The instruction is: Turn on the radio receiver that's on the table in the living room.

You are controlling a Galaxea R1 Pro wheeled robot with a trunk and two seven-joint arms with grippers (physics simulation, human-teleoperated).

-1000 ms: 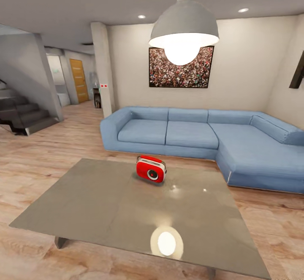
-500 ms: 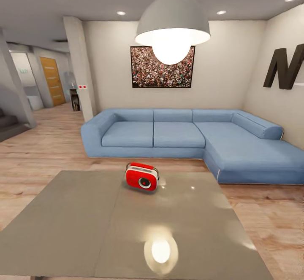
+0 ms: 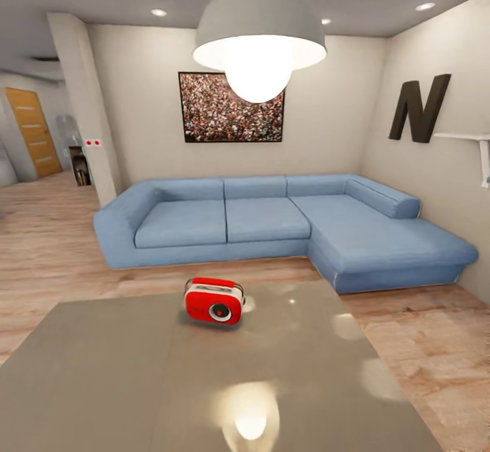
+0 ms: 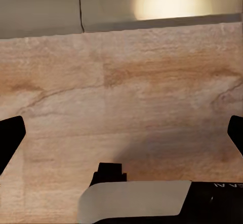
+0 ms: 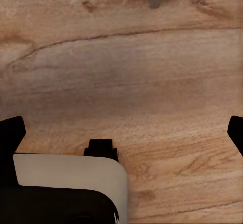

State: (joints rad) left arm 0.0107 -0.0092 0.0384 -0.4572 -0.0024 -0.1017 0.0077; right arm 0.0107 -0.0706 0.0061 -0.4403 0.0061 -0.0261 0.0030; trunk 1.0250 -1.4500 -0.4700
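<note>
Radio (image 3: 214, 301) is seen upright on the grey table (image 3: 102, 370), before a blue sofa (image 3: 272, 224).
Both claws, left (image 4: 121, 133) and right (image 5: 121, 133), are apparently spread wide over wood floor (image 5: 126, 72).

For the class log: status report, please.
Both pincers open, empty, over wood floor. Radio receiver upright on the table, untouched. Nothing stands around it.
</note>
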